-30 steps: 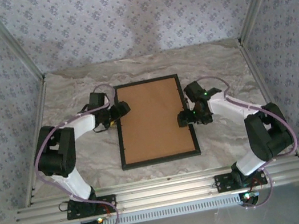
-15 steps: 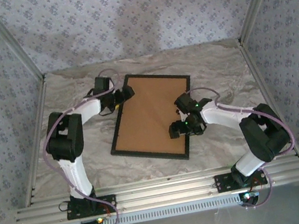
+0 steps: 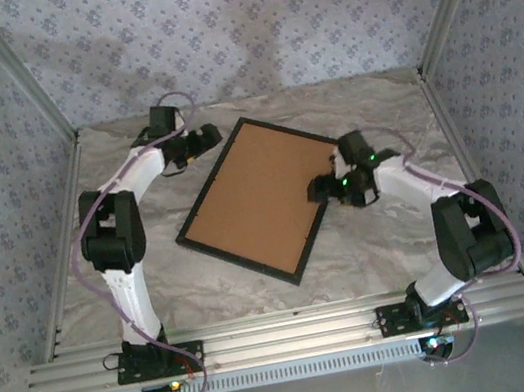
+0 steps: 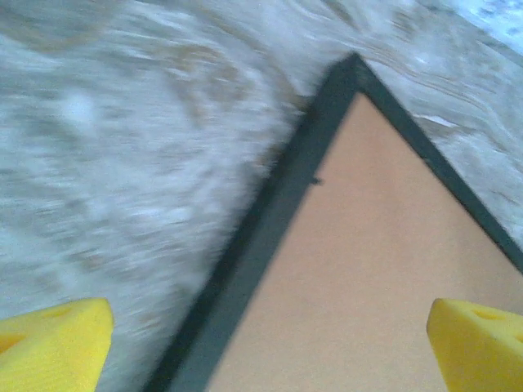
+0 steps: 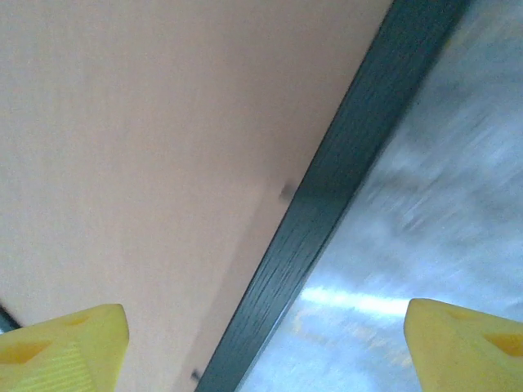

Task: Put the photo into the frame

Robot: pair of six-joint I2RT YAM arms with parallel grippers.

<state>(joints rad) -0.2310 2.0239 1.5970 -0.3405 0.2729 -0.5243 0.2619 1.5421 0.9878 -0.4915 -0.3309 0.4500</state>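
On the marble table [image 3: 402, 242], the frame [image 3: 237, 261] lay flat and skewed, its brown backing board [image 3: 261, 201] facing up, with open tabletop on every side. Near its far corner hung the left gripper [image 3: 209, 136], yellow fingers [image 4: 57, 339] spread wide across the black edge, holding nothing. At the right-hand edge the right gripper [image 3: 320, 189] straddled the rail likewise, jaws apart, empty

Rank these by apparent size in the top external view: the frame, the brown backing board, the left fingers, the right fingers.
1. The frame, the outermost outline.
2. The backing board, just inside it, slightly smaller.
3. The left fingers and the right fingers: much smaller, about alike, so not ranked.
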